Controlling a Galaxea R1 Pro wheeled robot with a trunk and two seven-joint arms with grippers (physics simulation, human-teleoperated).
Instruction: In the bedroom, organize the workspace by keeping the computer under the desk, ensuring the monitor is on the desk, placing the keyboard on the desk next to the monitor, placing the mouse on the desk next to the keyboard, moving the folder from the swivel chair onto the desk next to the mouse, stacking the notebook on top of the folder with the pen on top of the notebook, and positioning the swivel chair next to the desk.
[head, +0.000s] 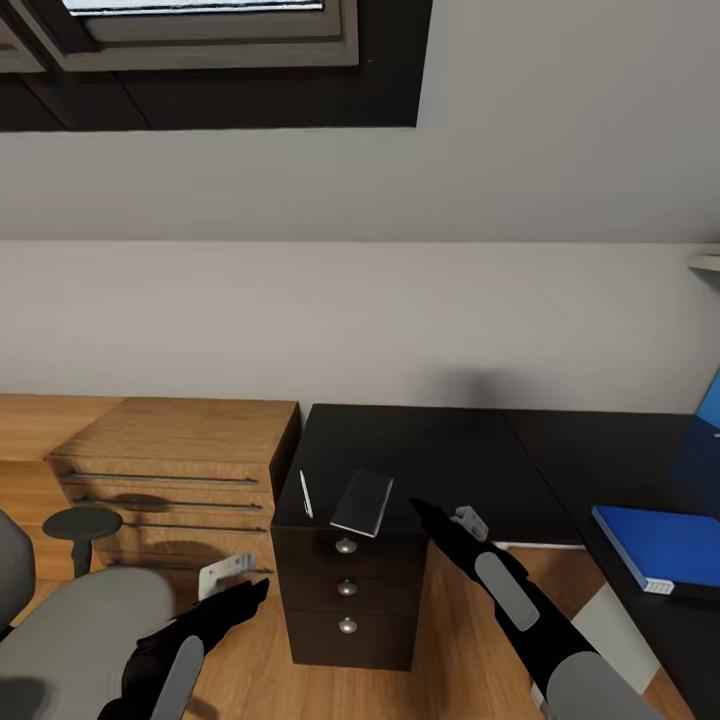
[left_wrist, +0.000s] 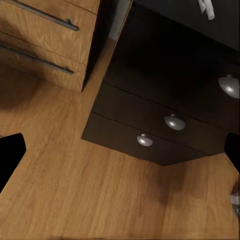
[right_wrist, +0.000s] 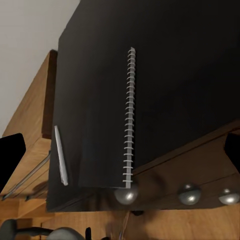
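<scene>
Bedroom: plain grey wall (head: 360, 320) w/ a sloped ceiling section above and a dark-framed window (head: 200, 40) at top. Floor (head: 470, 640) is light wood plank. A light wooden dresser (head: 170, 470) w/ long bar handles stands just beside the counter's left end.

Counter (head: 440, 450) is glossy black, L-shaped, running off to the right; black three-drawer unit (head: 347, 590) w/ round silver knobs sits under its left end. On top of that end, near the front edge, lies the notebook (head: 362, 502), dark grey cover, spiral-bound per right wrist view, its near corner overhanging the edge slightly. The pen (head: 306, 494), slim and silvery-white, lies just beside it on the dresser side, not touching. The folder (head: 660, 548), bright blue w/ white edges, lies flat on the counter's right wing, well apart from the notebook. Swivel chair (head: 80, 620), grey seat + black armrest, is at lower left on the floor.

No readable writing or labels anywhere.

Left gripper (head: 235, 590) hangs low over the floor by the drawer unit, fingers spread wide, holding nothing. Right gripper (head: 445, 518) is just right of the notebook at counter-edge height, fingers apart, nothing between them.
</scene>
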